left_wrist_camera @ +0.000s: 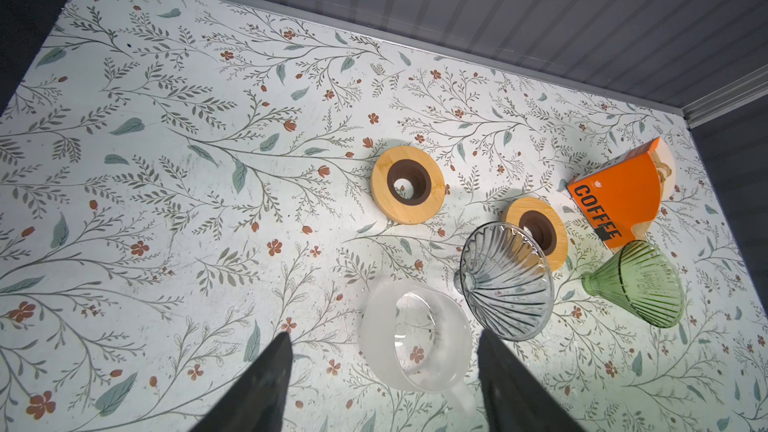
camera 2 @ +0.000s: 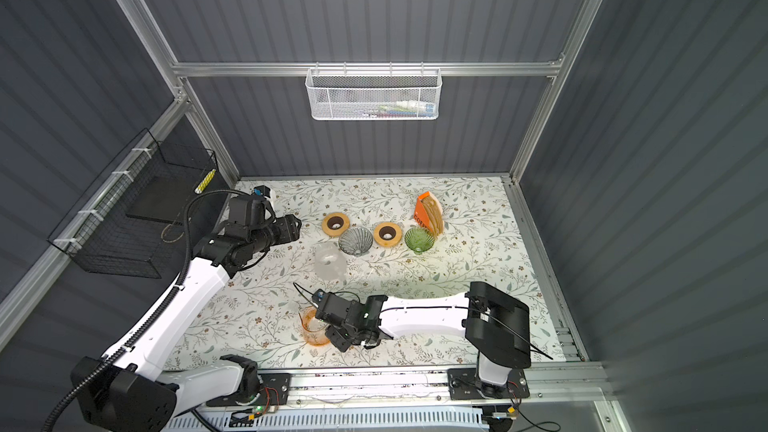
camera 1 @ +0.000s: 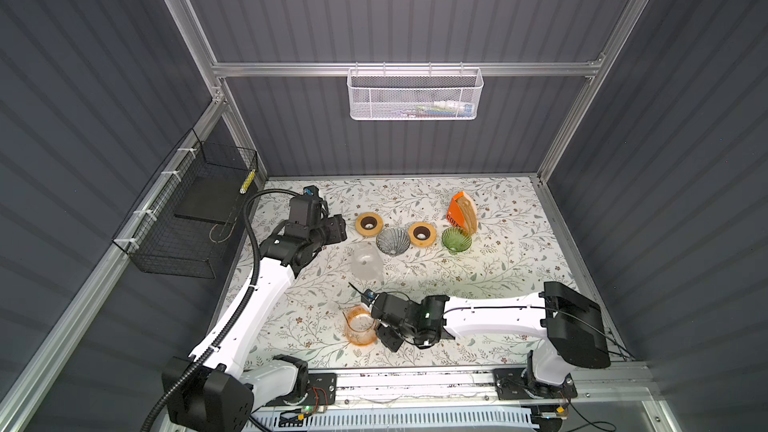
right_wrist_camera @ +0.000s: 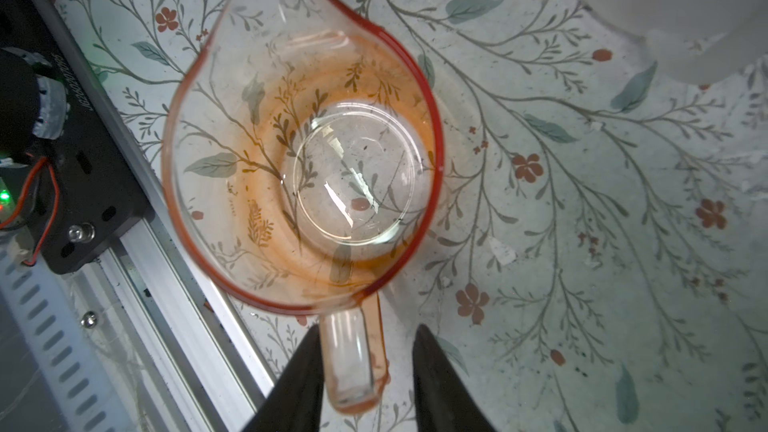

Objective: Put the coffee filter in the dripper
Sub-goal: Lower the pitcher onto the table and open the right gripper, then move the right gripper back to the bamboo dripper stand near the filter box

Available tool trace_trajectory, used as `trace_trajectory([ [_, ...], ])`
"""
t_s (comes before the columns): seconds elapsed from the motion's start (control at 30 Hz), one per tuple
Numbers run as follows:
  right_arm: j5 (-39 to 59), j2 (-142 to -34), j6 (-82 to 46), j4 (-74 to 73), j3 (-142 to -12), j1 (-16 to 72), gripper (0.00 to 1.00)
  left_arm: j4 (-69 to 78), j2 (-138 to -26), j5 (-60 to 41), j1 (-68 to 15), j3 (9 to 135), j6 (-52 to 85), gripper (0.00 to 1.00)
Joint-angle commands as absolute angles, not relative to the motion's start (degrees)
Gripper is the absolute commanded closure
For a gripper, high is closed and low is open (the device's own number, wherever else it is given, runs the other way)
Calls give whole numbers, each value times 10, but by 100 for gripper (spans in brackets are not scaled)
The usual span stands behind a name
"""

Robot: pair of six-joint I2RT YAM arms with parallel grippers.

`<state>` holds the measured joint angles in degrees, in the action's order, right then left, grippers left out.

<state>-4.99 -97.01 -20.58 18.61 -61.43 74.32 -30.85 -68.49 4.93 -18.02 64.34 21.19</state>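
Table (camera 1: 498, 284): patterned with leaves and flowers, and carrying all items noted below.

Coffee filters (camera 1: 469, 218): a brown stack standing upright in the orange holder (camera 1: 454, 214), which is marked "COFFEE". The holder stands toward the back edge, right of the middle. The filters are visible in both top views and partly in the left wrist view.

Green dripper (camera 1: 456, 239): upright, wide rim up, just in front of the holder. Contact between the two cannot be determined.

Grey dripper (camera 1: 392, 241): also upright, near the table's middle. It lies between the two wooden rings (camera 1: 367, 224) (camera 1: 422, 234), and its rim overlaps the right-hand ring in the left wrist view.

Frosted pitcher (camera 1: 366, 261): stands just in front of the grey dripper.

Orange pitcher (camera 1: 359, 326): upright near the front edge, left of the middle, with its handle (right_wrist_camera: 353, 359) pointing toward the right arm (camera 1: 490, 317).

Right jaws: spread, one finger on each side of the handle. One finger (right_wrist_camera: 299, 376) is at or against the handle, and a clear gap shows between the handle and the other finger. The handle is not pinched.

Left arm (camera 1: 266, 280): reaches in from the left edge. Left jaws: spread wide and holding nothing. In the left wrist view their fingers (left_wrist_camera: 266, 388) frame the frosted pitcher from above without touching it.
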Motion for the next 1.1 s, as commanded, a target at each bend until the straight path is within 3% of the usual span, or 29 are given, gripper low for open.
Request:
trace_trajectory([
  [0.0,-71,-952,-212,203,-604,726,63,-317,-684,54,-179,658,201,29],
  [0.63,-55,-869,-231,216,-591,693,61,-329,-697,43,-179,663,197,29],
  [0.87,-20,-810,-276,233,-609,586,61,-327,-732,-44,-179,665,216,31],
  [1.07,-12,-787,-253,263,-657,500,60,-358,-762,-54,-180,694,210,32],
])
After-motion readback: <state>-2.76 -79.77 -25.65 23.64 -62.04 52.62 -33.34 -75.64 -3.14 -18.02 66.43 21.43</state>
